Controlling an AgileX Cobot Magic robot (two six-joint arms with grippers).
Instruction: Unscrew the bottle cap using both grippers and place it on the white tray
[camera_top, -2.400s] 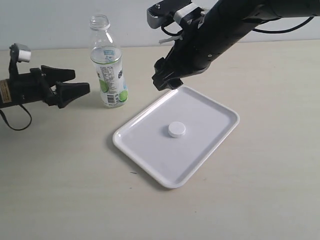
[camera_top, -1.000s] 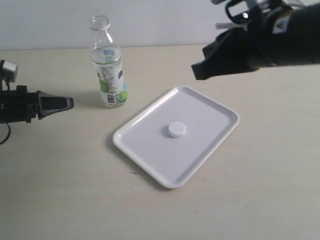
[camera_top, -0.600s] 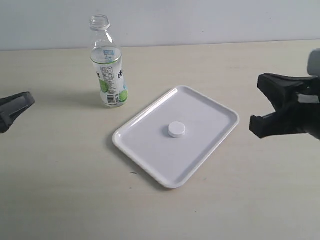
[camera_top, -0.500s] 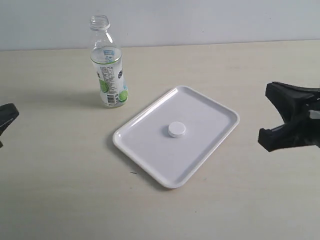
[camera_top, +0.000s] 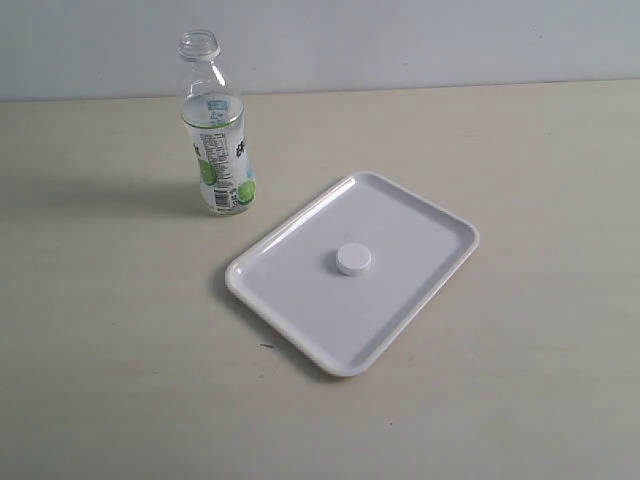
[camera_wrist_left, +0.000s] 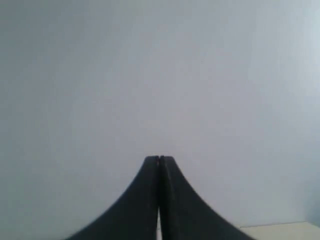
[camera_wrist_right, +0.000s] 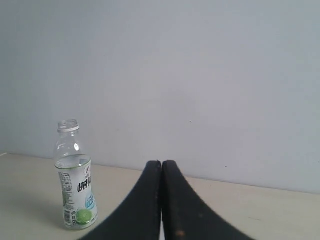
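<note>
Bottle cap (camera_top: 353, 259) is lying flat on the white tray (camera_top: 290, 280), near the tray's centre, off the bottle. Bottle (camera_top: 215, 125) is standing upright with its neck open on the beige tabletop (camera_top: 520, 380), at about 10 o'clock from the cap and apart from the tray. Left gripper (camera_wrist_left: 159, 159): fingers are pressing tip to tip, clenched with nothing between them, facing a plain wall (camera_wrist_left: 150, 75). Right gripper (camera_wrist_right: 161, 162): fingers are likewise meeting, gripping nothing. The bottle is showing well beyond them in the right wrist view.

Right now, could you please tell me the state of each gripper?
Left gripper: closed, holding nothing.
Right gripper: closed, holding nothing.
</note>
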